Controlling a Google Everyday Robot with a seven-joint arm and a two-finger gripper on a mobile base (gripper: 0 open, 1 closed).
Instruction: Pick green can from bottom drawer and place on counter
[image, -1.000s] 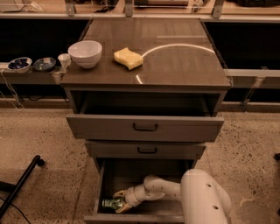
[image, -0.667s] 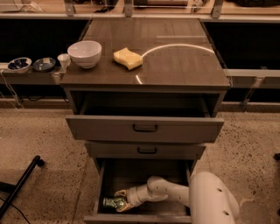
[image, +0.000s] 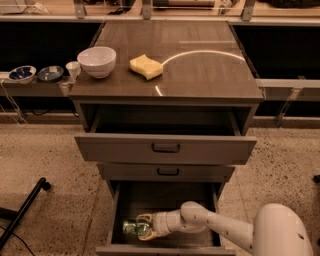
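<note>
In the camera view, the bottom drawer (image: 167, 200) stood pulled out at the lower middle of the frame, its front edge partly cut off by the frame's lower border. The can (image: 130, 228) lay on its side near the drawer's front left corner. Its right end was hidden behind the gripper (image: 141, 227). The can's pale markings were too small to read.

The gripper's pale fingers (image: 144, 218) sat one above and one below the can's right end, closed on it. The white arm (image: 215, 227) reached in low from the lower right, nearly level, with a rounded joint just behind the wrist. Its bulky rear part was cut off at the lower right corner.

Above, the middle drawer (image: 167, 171) was almost closed and the top drawer (image: 165, 148) was pulled partly out, its inside in deep shadow.

The desk (image: 205, 75) at the upper middle carried a white bowl (image: 97, 61) at its left and a yellow sponge (image: 146, 67) just beside it, with a curved streak of light to the right. Two small dishes (image: 22, 73) and a cup (image: 73, 69) sat on a ledge at the left edge.
</note>
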